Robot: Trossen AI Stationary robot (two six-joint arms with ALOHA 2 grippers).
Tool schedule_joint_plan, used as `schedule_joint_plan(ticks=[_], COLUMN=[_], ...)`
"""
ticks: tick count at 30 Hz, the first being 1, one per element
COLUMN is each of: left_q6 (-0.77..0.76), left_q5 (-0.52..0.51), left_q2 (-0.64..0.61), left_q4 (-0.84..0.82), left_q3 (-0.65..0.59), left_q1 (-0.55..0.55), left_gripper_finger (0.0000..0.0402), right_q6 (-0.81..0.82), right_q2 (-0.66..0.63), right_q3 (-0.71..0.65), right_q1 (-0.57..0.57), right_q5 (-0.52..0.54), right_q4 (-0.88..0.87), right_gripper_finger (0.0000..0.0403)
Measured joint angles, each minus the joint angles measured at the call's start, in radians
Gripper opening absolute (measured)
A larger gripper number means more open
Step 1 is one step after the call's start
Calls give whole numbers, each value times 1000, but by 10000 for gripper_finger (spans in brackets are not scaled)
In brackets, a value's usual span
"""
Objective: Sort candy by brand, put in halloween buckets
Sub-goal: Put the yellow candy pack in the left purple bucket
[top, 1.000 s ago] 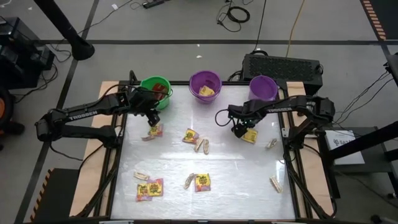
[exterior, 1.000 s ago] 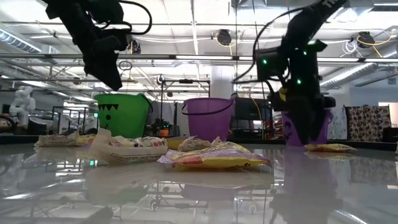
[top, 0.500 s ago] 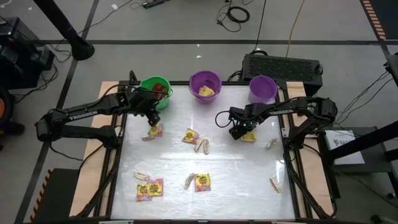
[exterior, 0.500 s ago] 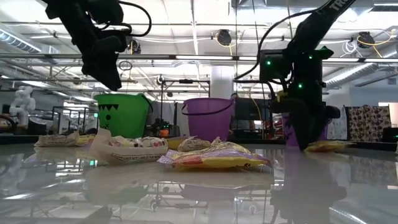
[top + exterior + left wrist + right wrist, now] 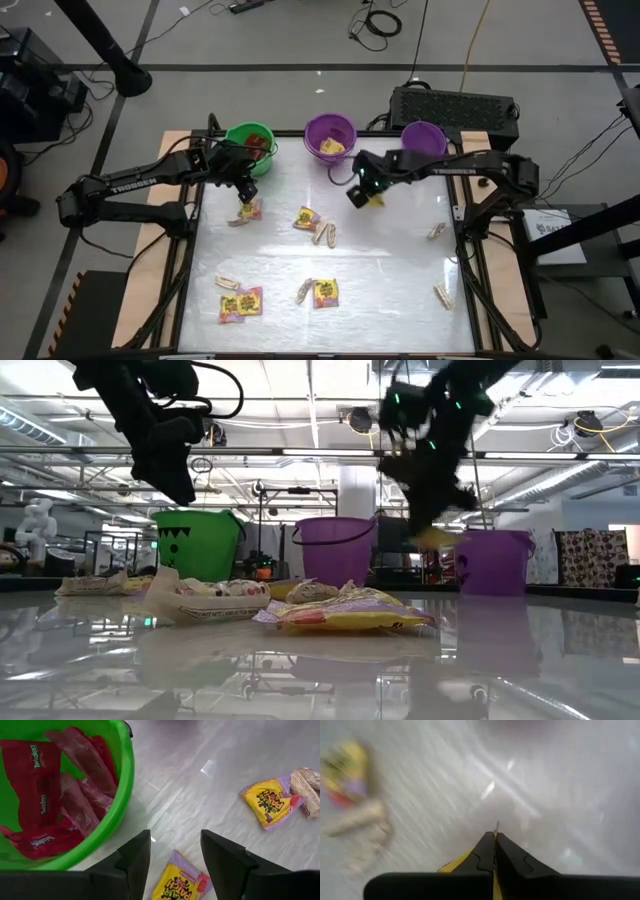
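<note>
Yellow candy packet (image 5: 375,200) pinched in right gripper (image 5: 362,194), lifted off table (image 5: 400,270), just in front of deep purple bucket (image 5: 330,135).
Flat, bright yellow edge poking between closed fingers. Left gripper (image 5: 175,857) parted, empty, beside green bucket (image 5: 250,145) of red packets, above another yellow packet (image 5: 180,885).

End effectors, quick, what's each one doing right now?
Left end effector: open, empty, beside the green bucket.
Right end effector: shut on a yellow candy packet.
</note>
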Motion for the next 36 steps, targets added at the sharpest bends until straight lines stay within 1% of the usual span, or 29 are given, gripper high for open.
schedule_joint_plan(ticks=[5,8,11,13,15,20,24,31,36], left_q6=[0,0,6,8,9,19,36,64,84], left_q5=[0,0,0,0,0,0,-1,-5,-5], left_q2=[0,0,0,0,0,0,0,0,0], left_q4=[0,0,0,0,0,0,0,2,3], left_q3=[0,0,0,0,0,0,0,0,0], left_q1=[0,0,0,0,0,0,0,0,0], left_gripper_finger=[180,180,180,180,180,180,180,180,180], right_q6=[-109,-200,-267,-288,-283,-194,-188,-216,-240], right_q2=[-1,-1,-1,-1,11,59,105,161,167], right_q3=[134,196,220,220,220,220,220,220,220], right_q1=[-4,-20,-45,-69,-100,-168,-185,-210,-220], right_q5=[99,113,114,112,112,110,108,108,109], right_q4=[66,199,374,476,537,539,539,596,607], right_gripper_finger=[1,1,1,1,0,0,3,32,61])
